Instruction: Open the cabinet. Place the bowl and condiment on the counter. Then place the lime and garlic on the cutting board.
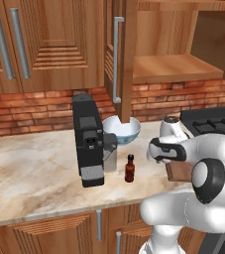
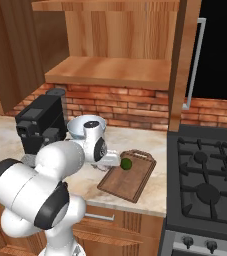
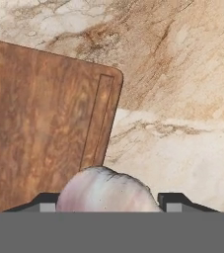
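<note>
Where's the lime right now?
In the right base view the lime sits on the cutting board, toward its far handle end, just right of the gripper and left of the stove.

Red brick backsplash (image 1: 29,111) behind; black gas stove (image 2: 207,187) at right.

Coffee machine (image 1: 89,140) stands mid-counter (image 1: 29,163), and everything sits off it: the bowl (image 1: 122,130) just behind to its right, the condiment (image 1: 130,168) upright a little to its right, nearer the front edge. Above and right of the machine, the cabinet (image 1: 171,67) stands open, shelf bare.
</note>
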